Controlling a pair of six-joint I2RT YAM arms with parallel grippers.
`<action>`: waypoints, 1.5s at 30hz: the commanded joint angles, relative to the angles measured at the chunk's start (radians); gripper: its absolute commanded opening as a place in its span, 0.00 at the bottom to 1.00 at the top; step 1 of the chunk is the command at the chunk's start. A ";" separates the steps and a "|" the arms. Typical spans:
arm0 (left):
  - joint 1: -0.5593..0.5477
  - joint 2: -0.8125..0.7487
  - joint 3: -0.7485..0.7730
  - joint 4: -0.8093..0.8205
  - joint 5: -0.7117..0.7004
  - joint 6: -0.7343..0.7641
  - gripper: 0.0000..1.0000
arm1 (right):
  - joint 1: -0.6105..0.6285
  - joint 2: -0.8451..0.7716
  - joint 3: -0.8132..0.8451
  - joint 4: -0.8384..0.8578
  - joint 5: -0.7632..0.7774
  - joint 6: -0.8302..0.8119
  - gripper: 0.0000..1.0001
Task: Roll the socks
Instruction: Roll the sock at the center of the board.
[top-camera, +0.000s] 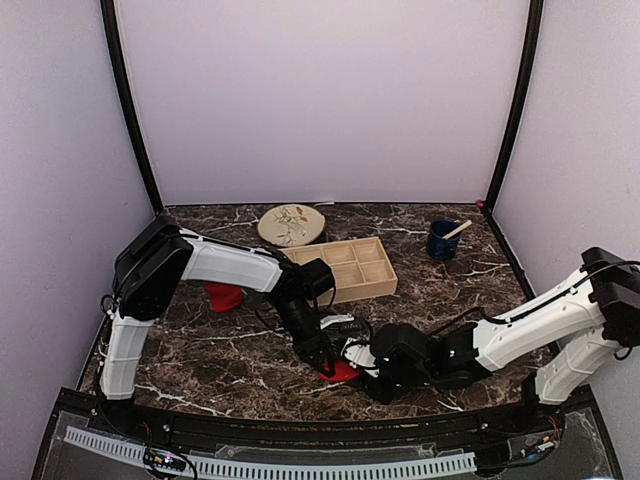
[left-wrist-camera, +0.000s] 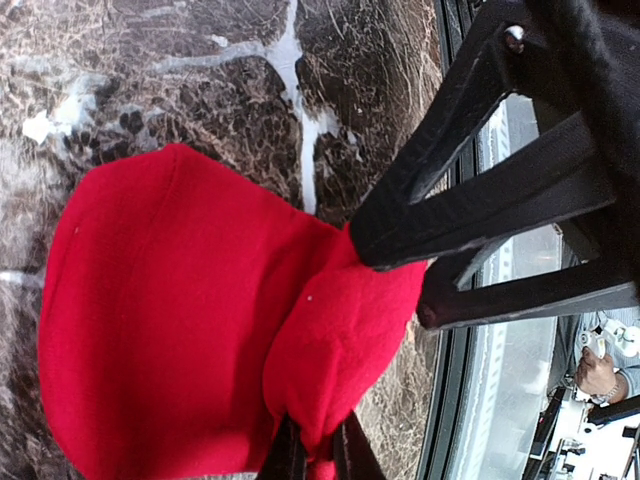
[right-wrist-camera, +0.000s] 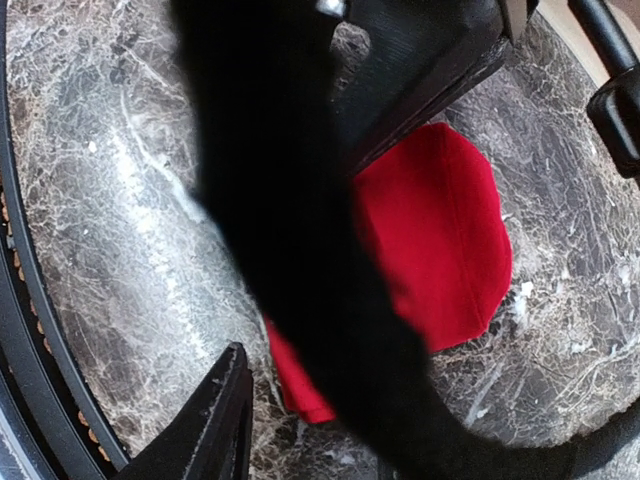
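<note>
One red sock (top-camera: 342, 373) lies near the table's front edge; in the left wrist view this sock (left-wrist-camera: 170, 320) spreads flat with a raised fold at its right side. My left gripper (left-wrist-camera: 316, 445) is shut on that fold, pinching the fabric between its fingers. My right gripper (top-camera: 353, 353) stands open right beside it, and its black fingers (left-wrist-camera: 440, 190) touch the sock's edge. In the right wrist view a blurred black cable blocks part of the sock (right-wrist-camera: 450, 240), and only one right finger (right-wrist-camera: 212, 425) shows. A second red sock (top-camera: 224, 296) lies behind the left arm.
A wooden compartment tray (top-camera: 352, 268) sits at mid-table. Behind it is a round patterned plate (top-camera: 292, 224). A blue cup with a wooden stick (top-camera: 442, 240) stands at the back right. The black front rail (top-camera: 300, 435) runs close to the sock.
</note>
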 joint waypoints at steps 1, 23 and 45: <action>0.002 0.019 0.003 -0.047 -0.019 0.021 0.00 | 0.009 0.028 0.025 0.036 0.000 -0.018 0.38; 0.022 -0.007 -0.045 0.033 -0.128 -0.052 0.17 | -0.003 0.049 0.022 0.045 -0.019 -0.004 0.01; 0.093 -0.137 -0.208 0.219 -0.187 -0.158 0.31 | -0.035 0.035 -0.004 0.081 -0.046 0.035 0.00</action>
